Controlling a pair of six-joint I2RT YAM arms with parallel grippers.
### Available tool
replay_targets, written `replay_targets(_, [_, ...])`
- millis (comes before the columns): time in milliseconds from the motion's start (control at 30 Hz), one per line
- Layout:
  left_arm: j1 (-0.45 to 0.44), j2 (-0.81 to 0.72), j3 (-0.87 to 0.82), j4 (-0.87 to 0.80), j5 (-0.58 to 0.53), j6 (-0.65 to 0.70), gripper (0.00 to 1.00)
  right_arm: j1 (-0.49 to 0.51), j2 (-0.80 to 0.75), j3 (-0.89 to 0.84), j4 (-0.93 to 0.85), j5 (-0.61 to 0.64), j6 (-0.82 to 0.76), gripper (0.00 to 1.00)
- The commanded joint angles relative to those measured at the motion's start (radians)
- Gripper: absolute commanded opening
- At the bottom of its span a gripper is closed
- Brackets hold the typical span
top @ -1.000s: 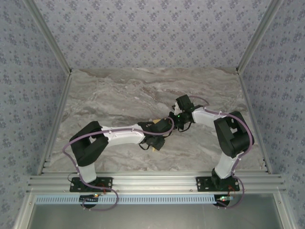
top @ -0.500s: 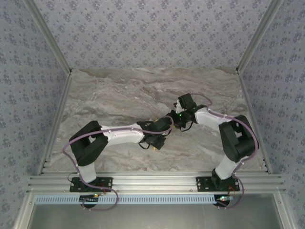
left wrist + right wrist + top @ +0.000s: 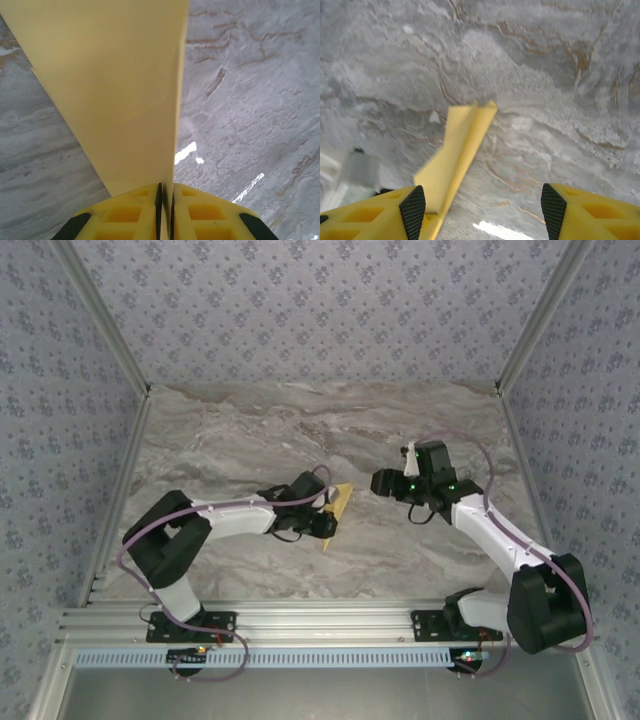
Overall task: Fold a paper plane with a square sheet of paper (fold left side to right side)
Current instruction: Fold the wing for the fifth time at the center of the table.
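Paper plane (image 3: 115, 90) pinched in left pincer (image 3: 165, 194); right pincer (image 3: 482, 205) spread, well apart.

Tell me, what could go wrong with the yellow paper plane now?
The left jaws pinch the paper plane only at one end, so it could slip out or droop.
The right jaws stand open and apart from it, so nothing else steadies it. A hard squeeze might crumple the creases.

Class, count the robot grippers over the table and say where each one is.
2. The left gripper, near the table's middle, is shut on the yellow paper plane; the right gripper is open just right of it, apart.
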Motion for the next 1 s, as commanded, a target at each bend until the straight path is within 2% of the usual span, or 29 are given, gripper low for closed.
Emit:
replay_targets(0, [0.042, -0.026, -0.057, 0.217, 0.150, -0.120, 0.13, 0.025, -0.010, -0.058, 0.045, -0.021, -0.019, 0.66])
replay_targets(233, [0.089, 0.008, -0.140, 0.428, 0.241, -0.261, 0.11, 0.130, 0.077, -0.088, 0.187, -0.031, 0.025, 0.66])
replay_targets(433, [0.089, 0.048, -0.159, 0.506, 0.267, -0.318, 0.10, 0.172, 0.168, -0.082, 0.293, -0.063, 0.078, 0.62])
replay_targets(700, [0.090, 0.101, -0.136, 0.503, 0.285, -0.331, 0.09, 0.180, 0.196, -0.083, 0.286, -0.034, 0.088, 0.60])
replay_targets(967, [0.089, 0.145, -0.112, 0.513, 0.313, -0.338, 0.09, 0.138, 0.197, -0.104, 0.297, -0.059, 0.108, 0.61])
